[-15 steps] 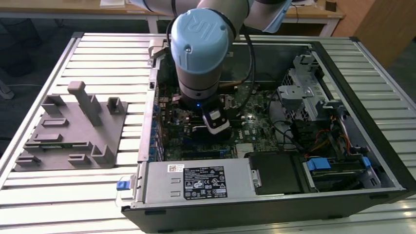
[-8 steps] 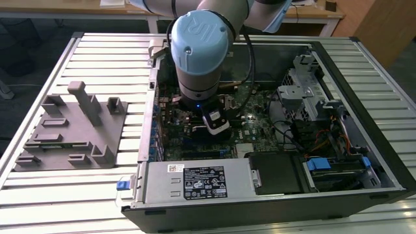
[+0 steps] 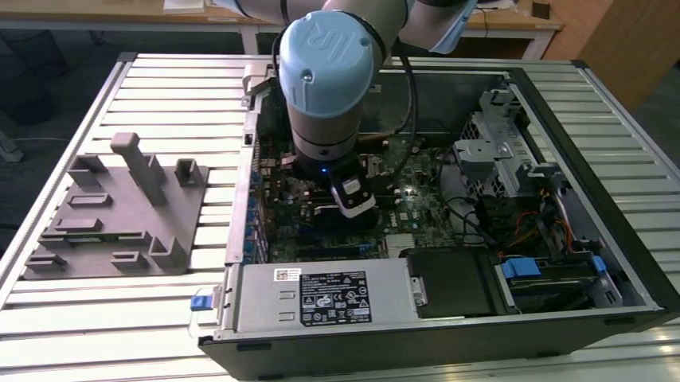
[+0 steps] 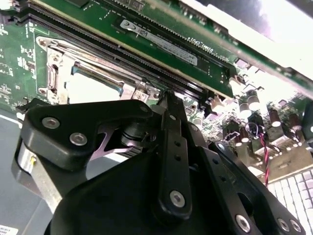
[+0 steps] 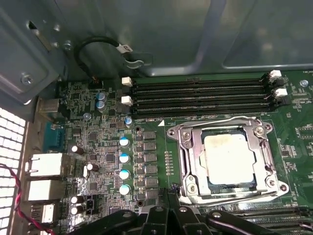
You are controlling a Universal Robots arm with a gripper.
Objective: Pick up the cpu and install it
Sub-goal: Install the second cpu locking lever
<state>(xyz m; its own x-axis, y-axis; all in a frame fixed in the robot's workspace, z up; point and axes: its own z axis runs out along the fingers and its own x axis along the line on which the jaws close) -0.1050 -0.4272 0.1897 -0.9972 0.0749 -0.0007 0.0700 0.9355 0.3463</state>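
Inside the open computer case (image 3: pixel 595 239) on the slatted worktop (image 3: pixel 159 318), the cpu (image 5: pixel 229 155) already lies seated in the metal socket frame (image 5: pixel 188 161) on the motherboard (image 5: pixel 98 147), beside the memory slots (image 5: pixel 200 95). The tool (image 5: pixel 168 203) hangs just beside that frame, apart from the chip and holding nothing; it stands shut. I judge the placing step all but done, so any next move calls for a clean, straight path past frame and slots.
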